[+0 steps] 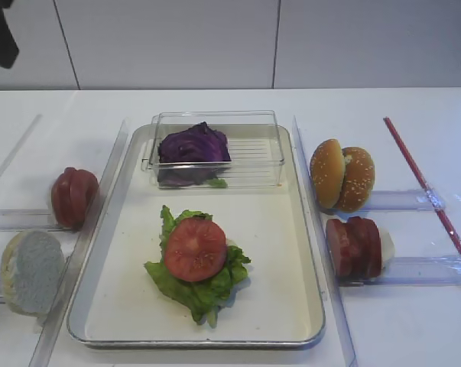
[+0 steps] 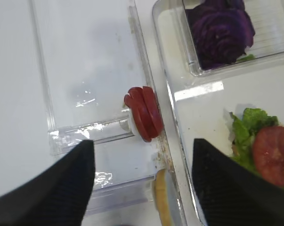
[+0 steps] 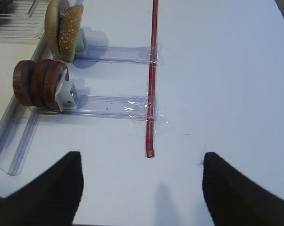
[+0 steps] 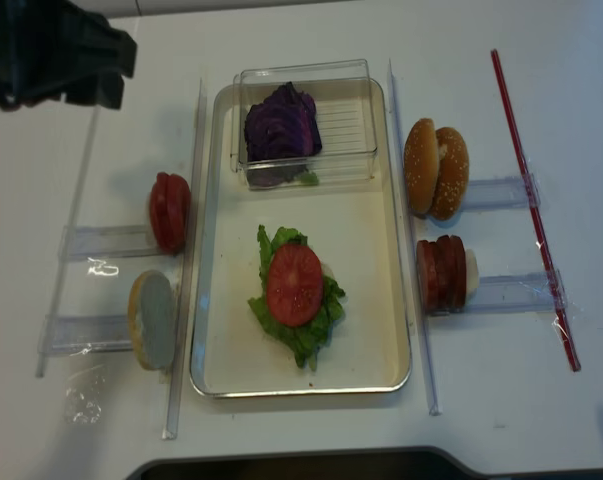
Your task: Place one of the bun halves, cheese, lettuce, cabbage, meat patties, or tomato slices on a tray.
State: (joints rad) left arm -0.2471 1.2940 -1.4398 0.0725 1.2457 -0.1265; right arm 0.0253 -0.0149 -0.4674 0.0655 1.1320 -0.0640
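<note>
You will find no readable text, label, brand, number or sign anywhere here, neither on the tray (image 1: pixel 306 252), the clear plastic box (image 1: pixel 261 153), nor the white surface (image 1: pixel 398 321).

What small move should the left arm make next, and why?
Probably lower the open, empty left claw toward the tomato slices standing in the rack just ahead of it. On the tray a tomato slice already lies on the lettuce, so another ingredient seems due, and those slices are the nearest.
</note>
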